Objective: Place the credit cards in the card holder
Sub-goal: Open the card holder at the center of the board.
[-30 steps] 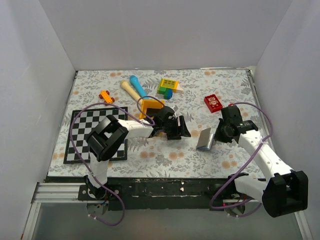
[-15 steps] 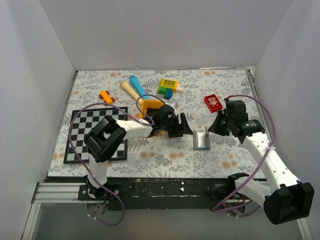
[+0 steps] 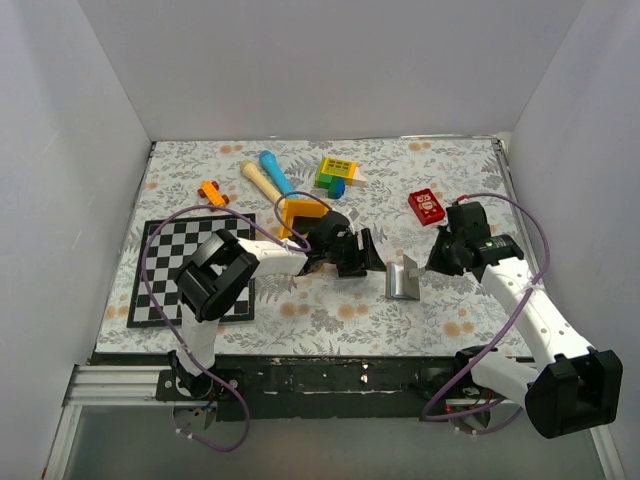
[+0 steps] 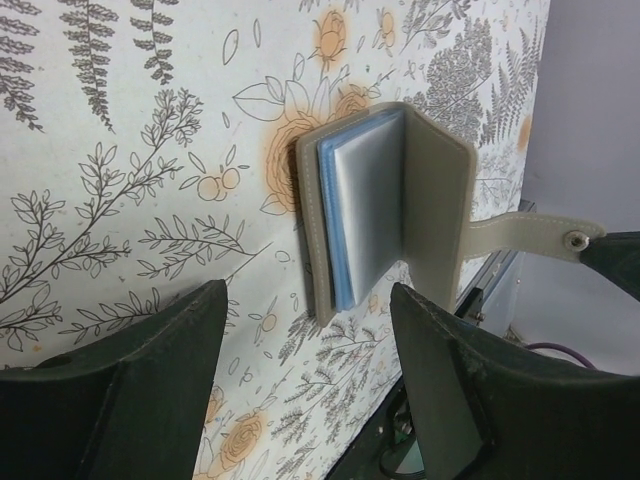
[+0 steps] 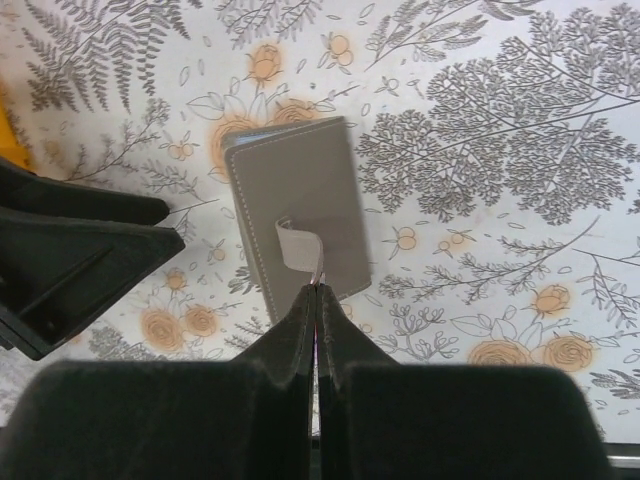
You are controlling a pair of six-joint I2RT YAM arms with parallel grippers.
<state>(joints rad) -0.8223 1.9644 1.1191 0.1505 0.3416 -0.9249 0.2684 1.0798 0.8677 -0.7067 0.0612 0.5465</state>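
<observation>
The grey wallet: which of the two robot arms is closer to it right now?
Right. The right fingers are pinched shut on the wallet's snap tab, holding its cover open. The left fingers stand open just beside the wallet, not touching it.

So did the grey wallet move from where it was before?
Yes, a little. In the top view the card holder has shifted left, further from the red block, which has stayed put. The right gripper is pinching its tab.
</observation>
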